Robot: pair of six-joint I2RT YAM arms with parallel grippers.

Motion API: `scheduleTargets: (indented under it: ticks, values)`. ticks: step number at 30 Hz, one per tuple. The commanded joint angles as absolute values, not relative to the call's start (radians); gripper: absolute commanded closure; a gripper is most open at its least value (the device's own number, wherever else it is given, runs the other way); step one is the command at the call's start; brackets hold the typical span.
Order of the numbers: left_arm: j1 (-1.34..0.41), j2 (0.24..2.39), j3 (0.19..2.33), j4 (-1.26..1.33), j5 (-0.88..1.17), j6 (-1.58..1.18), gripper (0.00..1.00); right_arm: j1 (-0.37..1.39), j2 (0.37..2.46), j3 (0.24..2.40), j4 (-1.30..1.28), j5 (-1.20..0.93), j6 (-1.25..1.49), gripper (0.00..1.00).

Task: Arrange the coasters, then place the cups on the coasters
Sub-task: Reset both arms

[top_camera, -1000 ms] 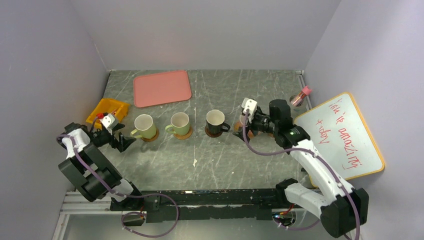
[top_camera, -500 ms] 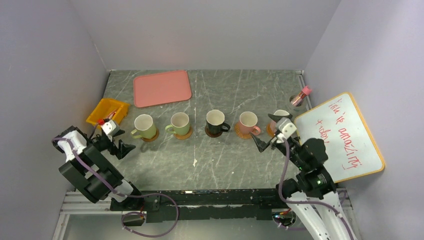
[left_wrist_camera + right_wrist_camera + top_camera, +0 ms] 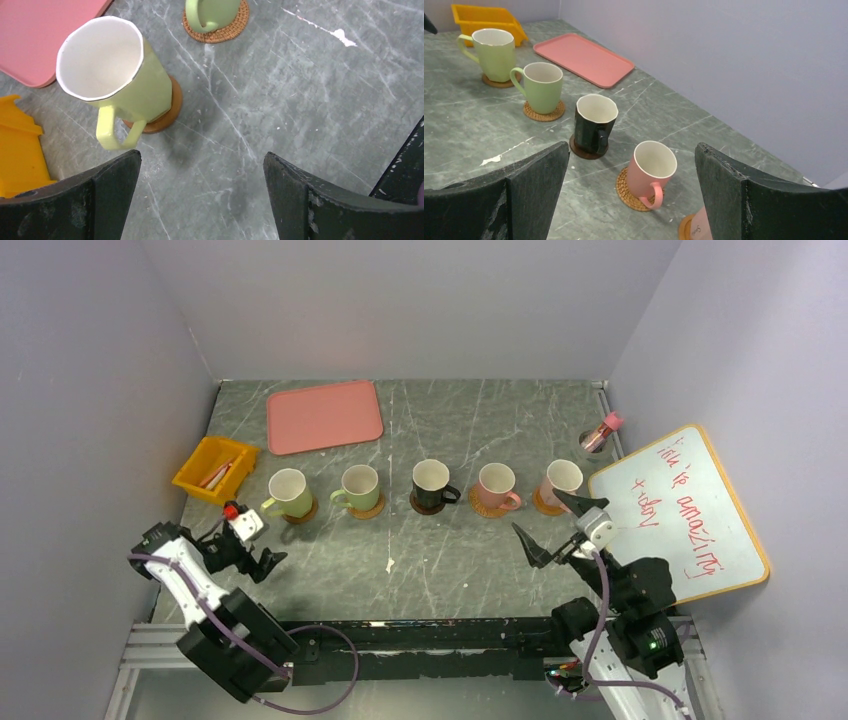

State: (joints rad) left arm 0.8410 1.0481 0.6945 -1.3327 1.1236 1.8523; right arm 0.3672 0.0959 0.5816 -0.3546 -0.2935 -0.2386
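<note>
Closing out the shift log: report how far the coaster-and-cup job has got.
Done: the five cups stand in a row, each on its own coaster. In hand: nothing; the left gripper and right gripper are open, empty, clear of the row. Left: nothing visible.

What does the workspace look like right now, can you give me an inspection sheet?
Surface: grey marbled table, one white fleck near the middle.
Job's things: five cups in a row, left green cup, second green cup, black cup, inner pink cup, end pink cup; each on a coaster.
Clutter: pink tray, yellow bin, small jar, whiteboard.
Grippers: left tool and right tool open, empty, clear of the cups.
Cables: purple cables along both arms, one looping by the bases.
Surroundings: plain pale walls.
</note>
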Motion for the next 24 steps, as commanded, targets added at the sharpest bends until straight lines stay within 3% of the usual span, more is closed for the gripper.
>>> scheduleTargets:
  ticks: [1,4,8,11,13,17,22,24]
  values:
    - [0.845,0.917,0.634,-1.377,1.138,1.955,0.03,0.363,0.040,0.582,-0.361,-0.284,-0.197,0.00]
    - [0.846,0.830,0.612,-1.276,1.145,1.826,0.02,0.352,0.027,0.583,-0.371,-0.280,-0.190,0.00]
    - [0.845,0.829,0.642,-0.911,1.201,1.244,0.00,0.326,0.029,0.581,-0.362,-0.242,-0.180,0.00]
    - [0.801,0.893,0.738,-0.617,1.091,0.857,0.00,0.311,0.048,0.584,-0.358,-0.206,-0.173,0.00]
    - [0.676,0.915,0.774,-0.473,0.931,0.708,0.00,0.300,0.059,0.589,-0.362,-0.201,-0.173,0.00]
    - [0.372,0.956,0.777,-0.275,0.555,0.557,0.00,0.293,0.067,0.581,-0.362,-0.212,-0.183,0.00]
    - [0.152,1.033,0.842,-0.277,0.365,0.506,0.00,0.292,0.067,0.575,-0.354,-0.204,-0.185,0.00]
    - [0.110,0.984,0.834,-0.299,0.391,0.518,0.00,0.291,0.067,0.573,-0.354,-0.203,-0.186,0.00]
